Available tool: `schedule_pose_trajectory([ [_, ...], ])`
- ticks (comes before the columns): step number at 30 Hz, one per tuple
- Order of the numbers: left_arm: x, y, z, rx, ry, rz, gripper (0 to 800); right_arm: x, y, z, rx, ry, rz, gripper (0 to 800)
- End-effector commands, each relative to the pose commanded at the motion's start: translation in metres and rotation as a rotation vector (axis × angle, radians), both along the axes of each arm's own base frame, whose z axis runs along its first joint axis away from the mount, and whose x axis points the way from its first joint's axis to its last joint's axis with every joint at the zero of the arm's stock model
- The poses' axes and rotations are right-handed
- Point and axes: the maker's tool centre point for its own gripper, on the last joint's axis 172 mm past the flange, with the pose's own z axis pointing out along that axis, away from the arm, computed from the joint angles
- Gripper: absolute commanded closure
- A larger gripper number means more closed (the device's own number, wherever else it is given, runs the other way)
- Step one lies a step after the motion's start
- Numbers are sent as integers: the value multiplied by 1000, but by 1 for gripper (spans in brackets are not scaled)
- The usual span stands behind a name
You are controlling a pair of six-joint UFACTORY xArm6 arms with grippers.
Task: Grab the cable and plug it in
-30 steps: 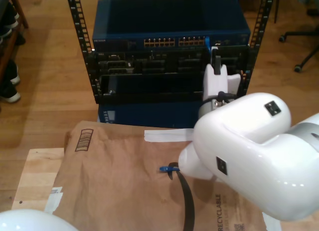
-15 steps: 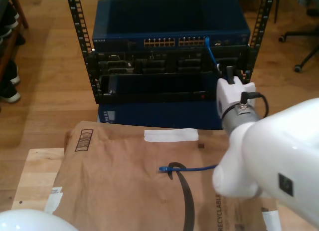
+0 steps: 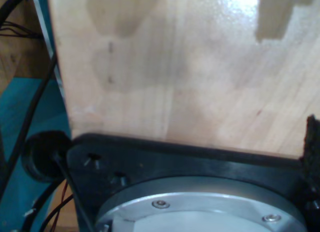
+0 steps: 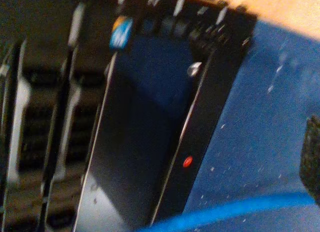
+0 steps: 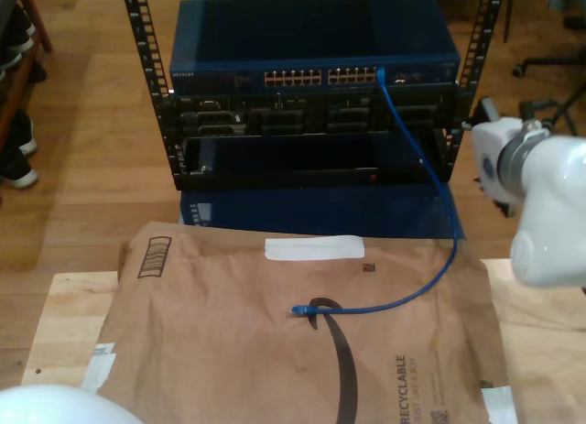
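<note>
From where I stand, the brown paper sheet [image 5: 275, 332] covers most of the wooden counter [image 5: 64, 323], with bare wood along the exterior view's left edge. One plug of the blue cable [image 5: 430, 277] lies loose mid-sheet; the cable curves off the sheet's far edge and climbs to a port in the blue switch [image 5: 311, 48] atop the rack [image 5: 311, 149]. A white arm [image 5: 540, 195] hangs at the exterior view's right, apart from the cable. Both tools are open. The second wrist view catches the cable blurred against a blue panel.
</note>
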Motion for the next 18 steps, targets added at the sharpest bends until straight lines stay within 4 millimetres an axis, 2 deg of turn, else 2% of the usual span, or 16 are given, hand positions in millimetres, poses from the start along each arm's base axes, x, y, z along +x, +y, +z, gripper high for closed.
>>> schedule_pose_trajectory([
  [2, 0, 0, 0, 0, -1, 1, 1, -9, -31, 4, -40, 62, -20, 4],
  [6, 0, 0, 0, 0, -1, 1, 1, -33, -84, -6, -86, 202, -77, 4],
  [9, 0, 0, 0, 2, -1, 1, 1, -64, -125, -9, -132, 303, -88, 4],
  [13, 0, 0, 0, 2, -1, 1, 1, -122, -174, -21, -195, 478, -36, 4],
  [18, 0, 0, 0, 2, -1, 1, 1, -231, -205, -44, -159, 722, 7, 4],
])
